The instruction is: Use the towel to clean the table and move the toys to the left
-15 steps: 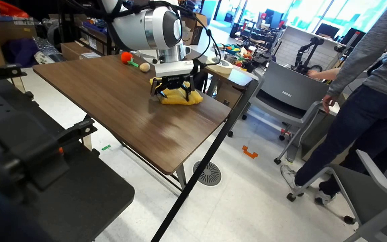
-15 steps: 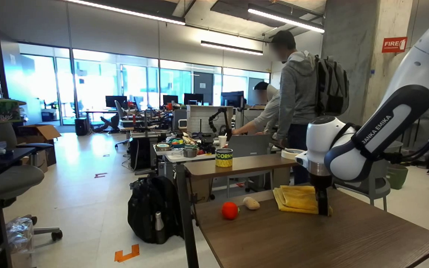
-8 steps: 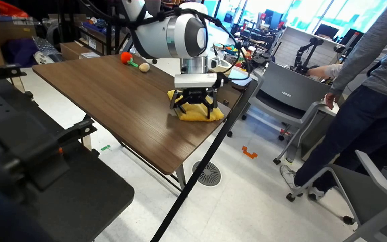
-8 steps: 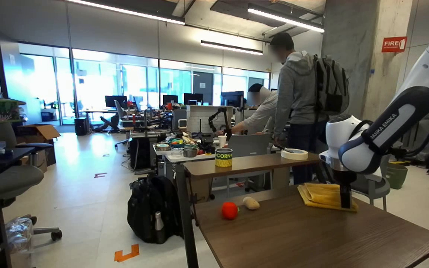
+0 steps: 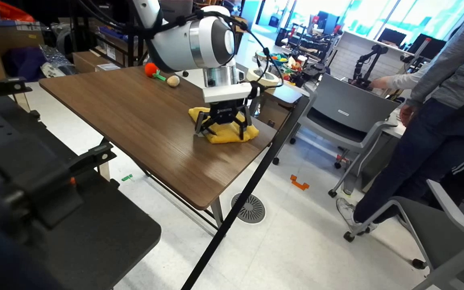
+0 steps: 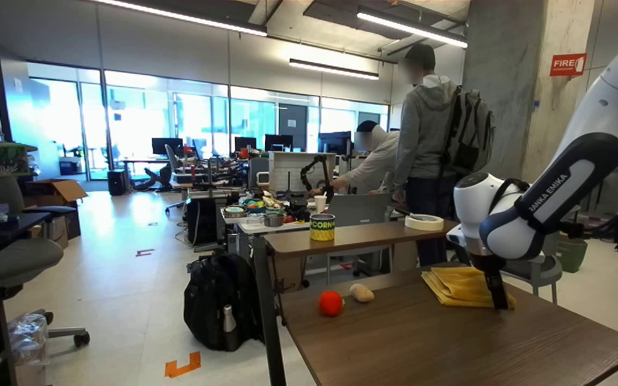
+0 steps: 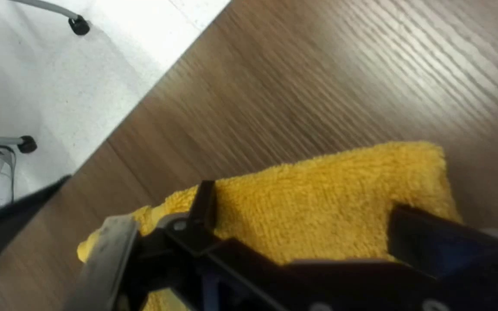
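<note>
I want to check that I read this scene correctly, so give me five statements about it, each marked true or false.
1. The towel lies on the table. True.
2. The gripper is shut. False: its jaws stand apart at the towel.
3. The red toy lies near the tan toy. True.
4. The tan toy sits on the towel. False: it rests on the tabletop, apart from the towel.
5. In an exterior view, a can stands on the narrow brown surface beyond the table. True.
</note>
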Robot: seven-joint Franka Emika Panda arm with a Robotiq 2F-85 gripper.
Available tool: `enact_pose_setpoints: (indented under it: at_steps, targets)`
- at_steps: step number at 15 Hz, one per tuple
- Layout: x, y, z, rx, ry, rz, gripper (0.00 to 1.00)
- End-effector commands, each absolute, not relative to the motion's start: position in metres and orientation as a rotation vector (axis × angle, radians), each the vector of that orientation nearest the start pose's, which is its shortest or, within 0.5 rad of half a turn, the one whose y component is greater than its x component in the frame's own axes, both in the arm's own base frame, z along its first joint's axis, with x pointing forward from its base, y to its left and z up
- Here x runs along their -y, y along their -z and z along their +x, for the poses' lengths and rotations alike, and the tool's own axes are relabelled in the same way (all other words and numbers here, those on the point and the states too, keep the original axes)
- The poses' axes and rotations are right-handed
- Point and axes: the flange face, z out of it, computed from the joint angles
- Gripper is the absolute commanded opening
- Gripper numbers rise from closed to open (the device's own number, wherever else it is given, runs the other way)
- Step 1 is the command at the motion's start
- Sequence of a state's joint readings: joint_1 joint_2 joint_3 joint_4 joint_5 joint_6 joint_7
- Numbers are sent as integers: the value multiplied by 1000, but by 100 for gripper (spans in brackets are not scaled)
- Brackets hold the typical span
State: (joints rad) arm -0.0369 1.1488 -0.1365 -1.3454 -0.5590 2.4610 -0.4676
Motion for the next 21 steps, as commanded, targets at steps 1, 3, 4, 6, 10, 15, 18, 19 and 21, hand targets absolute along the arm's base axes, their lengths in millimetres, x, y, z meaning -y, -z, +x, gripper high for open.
enact_pose_setpoints:
  at_steps: [1, 3, 4, 6, 10, 15, 18, 19, 21]
  targets:
    - [39, 1, 671, 1752, -351, -3099, 100]
    - [7, -2, 658, 1936, -311, -3016, 100]
    - [-10, -3, 650, 2030, -288, -2962, 100]
    - [-36, -3, 635, 2216, -283, -2831, 100]
    - [-48, -22, 606, 2506, -345, -2567, 100]
    - [-25, -91, 569, 2525, 37, -2589, 100]
    - [1, -139, 550, 2363, 320, -2658, 100]
    - [13, -155, 542, 2277, 385, -2702, 100]
    - [10, -135, 560, 2341, 326, -2688, 100]
